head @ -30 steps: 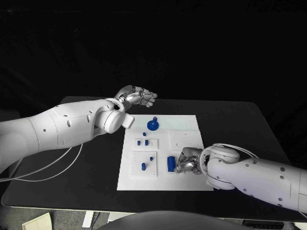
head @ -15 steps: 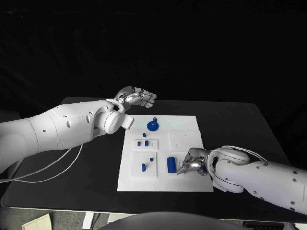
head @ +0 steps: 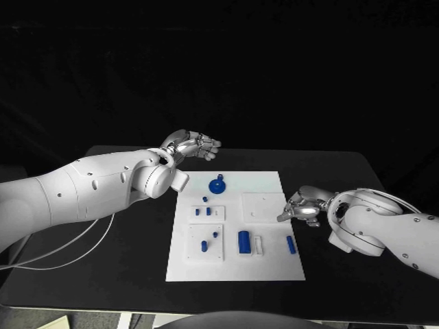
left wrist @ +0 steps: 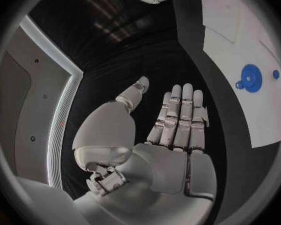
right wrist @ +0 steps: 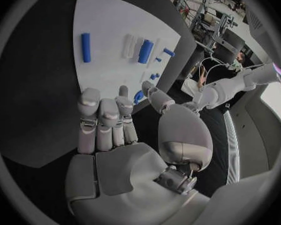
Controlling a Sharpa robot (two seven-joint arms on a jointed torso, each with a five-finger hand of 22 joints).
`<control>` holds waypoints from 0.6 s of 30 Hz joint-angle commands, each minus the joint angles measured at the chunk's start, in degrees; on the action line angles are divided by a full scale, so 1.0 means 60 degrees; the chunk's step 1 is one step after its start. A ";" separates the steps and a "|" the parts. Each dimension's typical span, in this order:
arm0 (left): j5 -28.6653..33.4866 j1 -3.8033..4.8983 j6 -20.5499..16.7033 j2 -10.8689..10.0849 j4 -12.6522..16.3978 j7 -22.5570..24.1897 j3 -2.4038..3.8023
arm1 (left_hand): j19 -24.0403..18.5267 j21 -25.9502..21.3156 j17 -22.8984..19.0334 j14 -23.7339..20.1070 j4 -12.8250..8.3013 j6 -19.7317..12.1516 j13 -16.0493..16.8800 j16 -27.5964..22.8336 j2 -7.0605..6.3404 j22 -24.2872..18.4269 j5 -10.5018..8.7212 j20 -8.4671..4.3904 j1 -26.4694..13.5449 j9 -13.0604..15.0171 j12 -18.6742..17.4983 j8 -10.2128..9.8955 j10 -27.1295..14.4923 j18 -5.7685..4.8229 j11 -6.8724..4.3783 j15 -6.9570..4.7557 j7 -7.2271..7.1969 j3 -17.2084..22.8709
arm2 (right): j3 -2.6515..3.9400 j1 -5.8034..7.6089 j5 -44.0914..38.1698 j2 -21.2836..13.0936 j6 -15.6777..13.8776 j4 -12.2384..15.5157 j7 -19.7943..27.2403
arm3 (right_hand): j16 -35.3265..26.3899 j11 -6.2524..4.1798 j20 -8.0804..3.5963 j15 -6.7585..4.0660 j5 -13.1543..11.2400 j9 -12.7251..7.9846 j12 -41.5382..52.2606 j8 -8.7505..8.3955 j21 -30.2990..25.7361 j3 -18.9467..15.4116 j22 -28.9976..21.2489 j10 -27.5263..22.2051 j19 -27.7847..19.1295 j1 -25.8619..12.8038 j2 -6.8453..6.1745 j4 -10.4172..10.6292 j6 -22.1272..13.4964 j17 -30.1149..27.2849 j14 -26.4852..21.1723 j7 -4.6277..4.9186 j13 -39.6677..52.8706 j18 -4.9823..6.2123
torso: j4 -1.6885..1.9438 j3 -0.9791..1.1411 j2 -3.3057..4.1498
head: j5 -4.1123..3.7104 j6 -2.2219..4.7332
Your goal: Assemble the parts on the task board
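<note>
Head camera looks down; both wrist cameras share the task board (head: 235,226).

The task board (head: 269,264) is plain white on a black table (head: 130,264), and the parts on it are blue: a round one (head: 217,183) at the far side and a bar (head: 244,240) and a smaller bar (head: 291,244) at the near side. Both arms are white, the left hand (head: 192,145) and right hand (head: 302,207) silver, with no pattern on anything.

Dim scene against a black backdrop; light from above brightens the flat white rectangular task board (head: 269,264) and glints off the silver many-fingered right hand (head: 304,208). Wrist views bend straight edges near their dark circular frames
</note>
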 commanded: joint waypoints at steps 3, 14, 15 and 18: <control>0.0044 0.0009 0.0136 -0.0009 0.0026 0.0123 0.0005 | 0.0051 -0.0065 0.0014 0.0089 0.0064 -0.0053 -0.0014 -0.0043 0.0003 0.0048 0.0037 -0.0001 -0.0093 -0.0012 0.0047 0.0040 -0.0064 0.0171 -0.0023 0.0001 -0.0001 -0.0010 | -0.0006 0.0003 -0.0178 -0.0138 0.0829 -0.0154 -0.0244 | -0.0037 0.0071 -0.0017 0.0059 0.0003 0.0020 0.0028 -0.0018 -0.0027 -0.0018 -0.0001 -0.0004 -0.0034 0.0156 0.0010 -0.0084 -0.0088 0.0016 0.0040 0.0075 0.0007 0.0509 | 0.0003 0.0009 0.0008 | -0.0049 0.0044; 0.0044 0.0008 0.0177 -0.0016 0.0034 0.0097 0.0003 | 0.0055 -0.0068 0.0023 0.0096 0.0063 -0.0052 -0.0015 -0.0044 0.0001 0.0054 0.0037 -0.0003 -0.0095 -0.0014 0.0051 0.0045 -0.0060 0.0172 -0.0025 -0.0002 -0.0001 -0.0013 | -0.0202 -0.0098 -0.0770 -0.0155 0.1400 -0.0331 -0.1145 | -0.0046 0.0036 0.0049 0.0041 -0.0117 0.0090 0.0025 0.0077 -0.0018 -0.0090 0.0014 -0.0005 -0.0060 0.0195 0.0031 -0.0067 0.0096 0.0025 0.0050 0.0034 -0.0005 0.0509 | 0.0021 -0.0003 0.0010 | -0.0165 0.0027; 0.0044 0.0008 0.0181 -0.0017 0.0034 0.0096 0.0003 | 0.0055 -0.0068 0.0023 0.0096 0.0063 -0.0052 -0.0015 -0.0044 0.0001 0.0054 0.0037 -0.0003 -0.0095 -0.0014 0.0051 0.0045 -0.0060 0.0172 -0.0025 -0.0002 -0.0001 -0.0013 | -0.0205 -0.0162 -0.0769 -0.0155 0.1448 -0.0306 -0.1177 | -0.0046 0.0036 0.0049 0.0041 -0.0117 0.0090 0.0025 0.0077 -0.0018 -0.0090 0.0014 -0.0005 -0.0060 0.0195 0.0031 -0.0067 0.0096 0.0025 0.0050 0.0034 -0.0005 0.0509 | 0.0022 -0.0001 0.0012 | -0.0172 0.0027; 0.0044 0.0008 0.0186 -0.0019 0.0032 0.0094 0.0003 | 0.0056 -0.0069 0.0024 0.0096 0.0064 -0.0052 -0.0015 -0.0045 0.0001 0.0054 0.0037 -0.0003 -0.0096 -0.0014 0.0051 0.0045 -0.0060 0.0172 -0.0025 -0.0002 -0.0001 -0.0013 | -0.0213 -0.0279 -0.0779 -0.0103 0.1390 -0.0293 -0.1216 | -0.0046 0.0035 0.0053 0.0039 -0.0119 0.0093 0.0025 0.0080 -0.0017 -0.0093 0.0015 -0.0004 -0.0061 0.0190 0.0033 -0.0060 0.0103 0.0026 0.0050 0.0031 -0.0005 0.0509 | 0.0030 0.0002 0.0012 | -0.0190 0.0019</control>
